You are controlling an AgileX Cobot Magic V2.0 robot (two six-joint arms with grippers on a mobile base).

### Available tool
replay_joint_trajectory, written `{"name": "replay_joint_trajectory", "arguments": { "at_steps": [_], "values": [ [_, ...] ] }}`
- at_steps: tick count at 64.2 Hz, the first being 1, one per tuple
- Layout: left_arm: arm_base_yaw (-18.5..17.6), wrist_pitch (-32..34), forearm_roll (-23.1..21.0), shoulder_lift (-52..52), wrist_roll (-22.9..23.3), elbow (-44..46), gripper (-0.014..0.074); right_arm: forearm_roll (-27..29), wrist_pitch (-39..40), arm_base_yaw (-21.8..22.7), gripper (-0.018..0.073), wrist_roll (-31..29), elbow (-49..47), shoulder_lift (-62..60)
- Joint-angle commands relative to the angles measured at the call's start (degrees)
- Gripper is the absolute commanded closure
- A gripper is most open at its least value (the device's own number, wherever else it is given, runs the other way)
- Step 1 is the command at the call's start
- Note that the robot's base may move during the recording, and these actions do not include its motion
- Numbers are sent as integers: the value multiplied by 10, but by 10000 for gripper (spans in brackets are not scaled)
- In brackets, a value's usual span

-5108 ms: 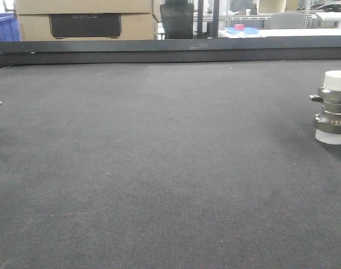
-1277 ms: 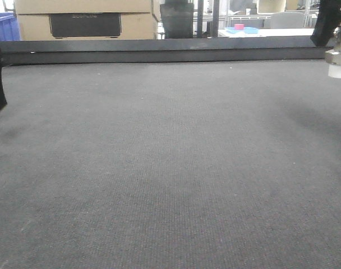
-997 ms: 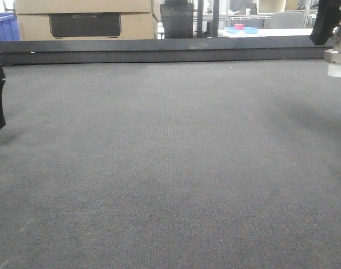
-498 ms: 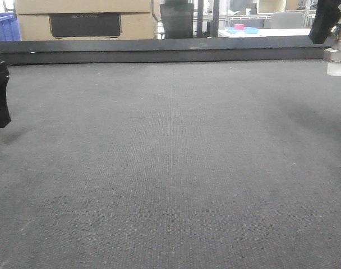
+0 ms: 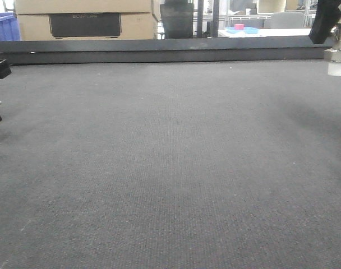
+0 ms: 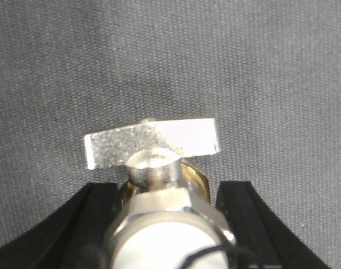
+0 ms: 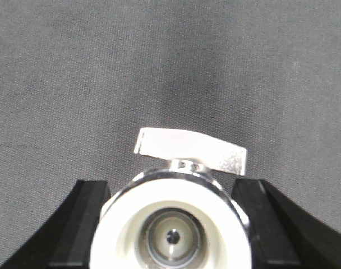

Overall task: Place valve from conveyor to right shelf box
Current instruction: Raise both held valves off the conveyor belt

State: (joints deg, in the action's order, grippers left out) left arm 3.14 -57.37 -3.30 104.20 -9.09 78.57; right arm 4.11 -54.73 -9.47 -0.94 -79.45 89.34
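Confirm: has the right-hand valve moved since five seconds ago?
Yes, upward. The valve stood on the conveyor below the black rail; now it hangs in the right gripper, level with that rail.

- Large cardboard box (image 5: 83, 17) in the upper left background, with a dark rectangular panel (image 5: 84, 25) on its face.
- Blue plastic bin (image 5: 3, 27) just left of the box.
- Dark bulky shape (image 5: 176, 19) at centre, unidentifiable.
- Upright posts (image 5: 207, 17) beside it.
- White tabletop (image 5: 282, 32) to the right, holding a blue tray (image 5: 250, 30) and a pink item (image 5: 239, 26).
- Even indoor light.
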Motion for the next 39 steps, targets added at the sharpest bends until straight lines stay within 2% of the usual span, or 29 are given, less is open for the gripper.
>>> {"name": "replay_joint_trajectory", "arguments": {
  "at_steps": [1, 21, 39],
  "values": [
    [1, -14, -6, -6, 1, 4, 708, -6, 17, 1, 712, 0, -5, -11],
    [1, -101, -14, -46, 2, 58, 708, -6, -23, 1, 712, 0, -6, -29],
    [-5, -126, -18, -103, 7, 129, 708, -6, -62, 1, 712, 0, -39, -54]
  ]
}}
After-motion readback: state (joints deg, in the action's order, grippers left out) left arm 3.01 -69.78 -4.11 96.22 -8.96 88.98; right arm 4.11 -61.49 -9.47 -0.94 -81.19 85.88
